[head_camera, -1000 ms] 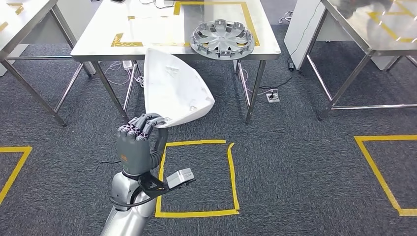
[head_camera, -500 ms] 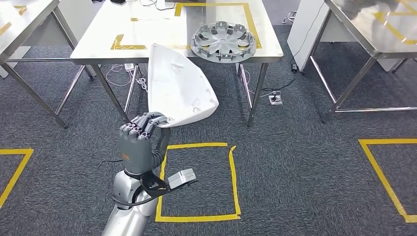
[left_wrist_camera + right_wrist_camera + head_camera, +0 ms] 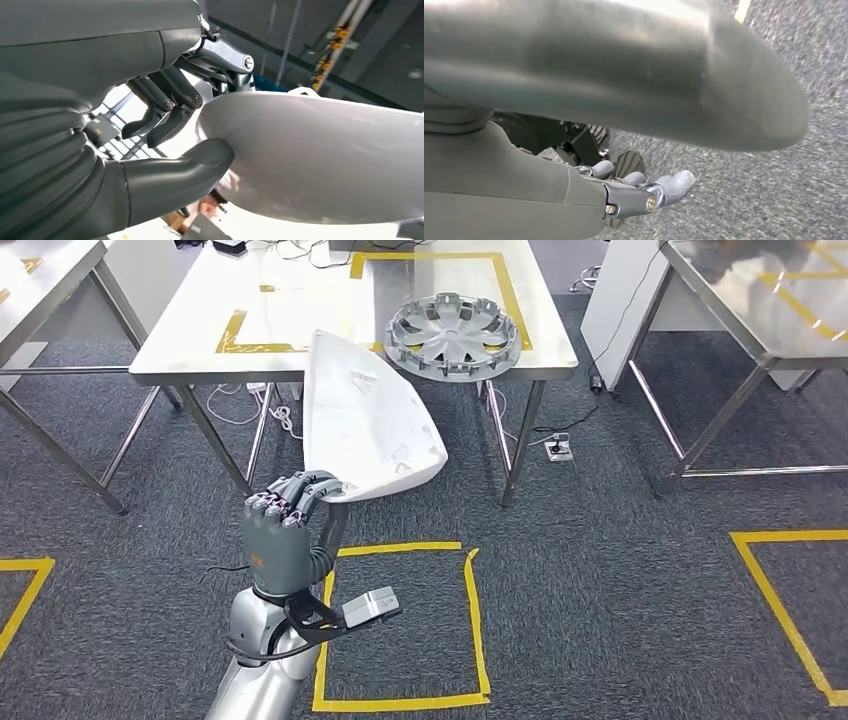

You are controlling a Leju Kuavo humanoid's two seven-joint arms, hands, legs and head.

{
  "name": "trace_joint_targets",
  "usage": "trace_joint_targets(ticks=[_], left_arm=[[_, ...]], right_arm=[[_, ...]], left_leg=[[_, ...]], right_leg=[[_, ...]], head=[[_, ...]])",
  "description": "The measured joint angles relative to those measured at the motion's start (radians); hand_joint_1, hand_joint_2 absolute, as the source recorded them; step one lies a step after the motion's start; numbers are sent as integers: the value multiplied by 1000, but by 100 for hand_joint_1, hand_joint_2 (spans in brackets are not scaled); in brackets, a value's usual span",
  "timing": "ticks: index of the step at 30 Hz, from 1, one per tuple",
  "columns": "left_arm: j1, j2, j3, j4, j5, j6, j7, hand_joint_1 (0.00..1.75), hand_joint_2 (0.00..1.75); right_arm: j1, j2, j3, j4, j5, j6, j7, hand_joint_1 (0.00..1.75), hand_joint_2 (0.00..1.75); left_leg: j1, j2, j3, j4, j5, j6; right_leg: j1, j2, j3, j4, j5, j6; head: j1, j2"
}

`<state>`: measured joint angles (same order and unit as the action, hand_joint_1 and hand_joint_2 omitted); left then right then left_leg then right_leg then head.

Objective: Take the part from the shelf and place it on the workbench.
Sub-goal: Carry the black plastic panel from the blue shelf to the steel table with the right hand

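Note:
My left hand [image 3: 285, 525] is raised in front of me and grips the lower edge of a large white curved plastic part [image 3: 365, 425], which stands up above the fingers. In the left wrist view the thumb [image 3: 175, 175] presses under the part's [image 3: 320, 155] smooth shell while the fingers [image 3: 165, 110] curl over its rim. The white workbench [image 3: 300, 300], marked with yellow tape, stands just beyond the part. My right hand [image 3: 639, 195] hangs over the grey carpet with its fingers stretched out and nothing in it.
A silver hubcap [image 3: 452, 332] lies near the workbench's front right edge. More steel tables stand at the left [image 3: 40, 280] and right [image 3: 760, 310]. Cables and a socket [image 3: 556, 440] lie under the bench. Yellow tape squares [image 3: 470, 620] mark the carpet.
The whole picture has shifted down a little: the camera has moved toward the workbench. My left hand keeps the same hold on the white part.

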<state>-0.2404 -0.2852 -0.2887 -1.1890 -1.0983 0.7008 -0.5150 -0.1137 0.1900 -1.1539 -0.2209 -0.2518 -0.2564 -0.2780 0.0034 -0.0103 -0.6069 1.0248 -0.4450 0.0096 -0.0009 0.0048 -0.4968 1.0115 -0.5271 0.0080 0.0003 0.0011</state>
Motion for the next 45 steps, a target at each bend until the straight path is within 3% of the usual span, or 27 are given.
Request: trace_joint_targets(ticks=[2, 3, 6, 8, 9, 11, 13, 15, 17, 19, 21, 23, 24, 25, 27, 28, 29, 32, 34, 36, 38, 39, 40, 42, 43, 44, 45], left_arm=[[-1, -1, 0, 0, 0, 0, 0, 175, 175], [-1, -1, 0, 0, 0, 0, 0, 175, 175], [-1, -2, 0, 1, 0, 0, 0, 175, 175], [-1, -2, 1, 2, 0, 0, 0, 175, 175], [-1, -2, 1, 3, 0, 0, 0, 175, 175], [-1, -1, 1, 4, 0, 0, 0, 175, 175], [0, -1, 1, 6, 0, 0, 0, 175, 175], [-1, -1, 1, 6, 0, 0, 0, 175, 175], [-3, -1, 0, 4, 0, -1, 0, 175, 175], [-5, -1, 0, 3, 0, -1, -2, 175, 175], [-5, -1, 1, 6, 0, 0, -3, 175, 175], [-4, -1, 1, 9, 0, 0, -5, 175, 175], [-4, -1, 1, 9, -1, 0, -6, 175, 175], [-4, -1, 1, 9, -3, 0, -6, 175, 175], [-3, 0, 1, 11, -7, 0, -6, 175, 175], [-3, 0, 1, 11, -8, -1, -6, 175, 175], [-2, -1, 2, 11, -8, -1, -6, 175, 175], [-5, -4, 2, 9, -9, 0, -7, 175, 175], [-6, -5, 2, 9, -10, 0, -9, 175, 175], [-6, -5, 2, 10, -11, 0, -10, 175, 175], [-6, -5, 2, 10, -12, 0, -12, 175, 175], [-6, -5, 2, 10, -12, 0, -13, 175, 175], [-6, -5, 2, 10, -12, 0, -13, 175, 175], [-6, -5, 2, 11, -13, 0, -13, 175, 175], [-5, -4, 3, 11, -15, -1, -13, 175, 175], [-4, -4, 4, 10, -16, -1, -13, 175, 175], [-3, -4, 4, 8, -18, -1, -13, 175, 175]], right_arm=[[-1, 0, 0, 0, 0, -1, 0, 0, 0], [-2, 0, 0, 0, 0, 0, 1, 0, 0], [-1, 0, 0, 0, 0, 1, 0, 0, 0], [3, 0, 0, 0, 0, -1, 1, 0, 0], [4, 0, 0, 0, 0, -2, 1, 0, 0], [7, 0, 0, 0, 0, -1, 1, 0, 0], [9, 0, 0, 0, 0, 6, 1, 0, 0], [8, 0, 0, 0, -1, 6, 1, 0, 0], [6, 0, 0, 0, -2, 0, 1, 0, 0], [5, 0, 0, 0, -3, 0, 3, 0, 0], [5, 0, 0, 0, -2, 0, 8, 0, 0], [7, 0, 0, 0, -2, -1, 12, 0, 0], [7, 0, 0, 0, -2, -1, 14, 0, 0], [8, 0, 0, 0, -2, -2, 15, 0, 0], [7, 0, -1, 0, -2, -1, 16, 0, 0], [6, -1, -1, 0, -2, 0, 17, 0, 0], [6, -1, -1, 0, -2, 0, 18, 0, 0], [3, -1, -7, 0, -2, -2, 20, 0, 0], [0, -1, -15, 0, -2, 0, 21, 0, 0], [0, -1, -22, 0, -2, 2, 21, 0, 0], [3, -1, -27, 0, -2, 1, 20, 0, 0], [4, -1, -29, 0, -2, 0, 19, 0, 0], [5, -2, -30, 0, -2, 0, 18, 0, 0], [8, -4, -33, 0, -2, 1, 17, 0, 0], [9, -6, -34, 0, -2, 4, 17, 0, 0], [10, -7, -35, 0, -3, 6, 18, 0, 0], [9, -8, -35, 0, -3, 7, 19, 0, 0]], left_leg=[[3, -3, 17, -5, -10, 12], [4, -4, 26, -7, -15, 17], [4, -4, 49, -9, -39, 22], [4, -7, 74, -9, -59, 20], [4, -8, 89, -9, -71, 18], [3, -8, 117, -8, -96, 12], [1, -9, 133, -11, -118, 2], [1, -11, 149, -6, -122, -12], [2, -7, 140, 41, -113, -22], [3, -2, 74, 149, -123, -28], [3, -1, -17, 258, -179, -33], [3, 0, -73, 278, -225, -35], [4, 1, -80, 246, -215, -34], [4, 2, -77, 191, -172, -33], [3, 7, -70, 72, -44, -26], [3, 9, -65, 37, 3, -19], [3, 9, -62, 20, 25, -12], [5, 5, -33, 17, 15, 10], [7, 4, -11, 16, 2, 21], [6, 3, 7, 16, -17, 25], [5, 0, 31, 16, -39, 25], [4, -1, 47, 16, -52, 24], [3, -2, 64, 15, -65, 23], [0, -4, 90, 14, -90, 20], [0, -5, 100, 13, -102, 16], [0, -8, 111, 14, -109, 10], [-1, -9, 124, 17, -111, 3]], right_leg=[[-2, -1, -16, 44, -1, 9], [-4, -1, -46, 92, -10, 13], [-6, -1, -181, 272, -69, 23], [-7, -1, -224, 277, -67, 23], [-7, -1, -221, 230, -36, 21], [-4, -5, -194, 93, 70, 13], [2, -9, -174, 18, 129, 3], [5, -8, -157, 8, 119, -10], [2, -5, -131, 4, 107, -25], [1, -5, -107, 2, 91, -37], [1, -4, -83, 2, 68, -41], [0, -2, -52, 2, 43, -40], [-1, -1, -35, 2, 30, -38], [-1, 0, -19, 2, 17, -36], [2, 3, 7, 5, -11, -28], [4, 4, 14, 4, -26, -22], [6, 5, 23, 7, -33, -15], [5, 2, 25, 45, -29, 3], [2, 0, -33, 140, -38, 12], [2, 0, -122, 250, -87, 19], [2, 0, -183, 281, -133, 21], [2, 0, -193, 253, -127, 19], [4, 0, -191, 200, -93, 14], [10, -1, -174, 80, 26, -2], [15, -2, -164, 44, 70, -9], [18, -1, -156, 24, 93, -14], [20, 0, -146, 19, 90, -19]], head=[[2, 0], [3, 0], [6, 0], [6, 0], [6, 0], [7, 0], [7, 0], [7, 0], [5, 0], [1, 0], [-2, 0], [-2, 0], [-2, 0], [-2, 0], [-4, 0], [-4, 0], [-4, 0], [-1, 0], [1, 0], [3, 0], [3, 0], [4, 0], [4, 0], [4, 0], [4, 0], [4, 0], [5, 0]])
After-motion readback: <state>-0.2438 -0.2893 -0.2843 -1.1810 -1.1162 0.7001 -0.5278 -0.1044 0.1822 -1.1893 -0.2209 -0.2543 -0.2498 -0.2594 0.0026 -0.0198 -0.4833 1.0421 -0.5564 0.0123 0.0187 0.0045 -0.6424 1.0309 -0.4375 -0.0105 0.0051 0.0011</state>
